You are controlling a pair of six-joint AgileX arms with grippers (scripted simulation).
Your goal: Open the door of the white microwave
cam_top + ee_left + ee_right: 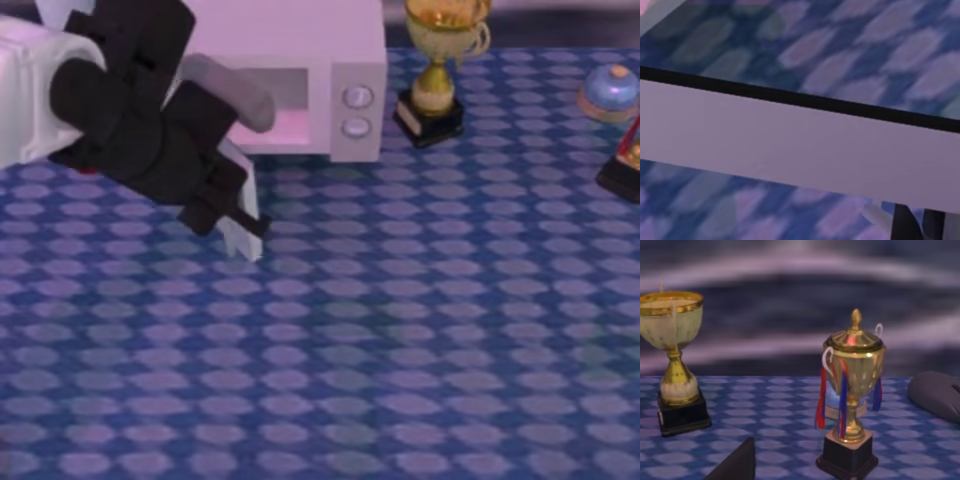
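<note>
While the door (243, 215) stands swung out from the microwave (330, 60), the left claw (238, 225) sits at its edge; whether its fingers grip cannot be told.

No text, label, brand, number or sign can be read anywhere. The large white boxy microwave (300, 70) shows only 2 plain round knobs, and the gold trophy cup on a black base (850, 400) carries no legible engraving.

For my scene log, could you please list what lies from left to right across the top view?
Left arm's gripper at the open door → white microwave → gold trophy cup → service bell.
</note>
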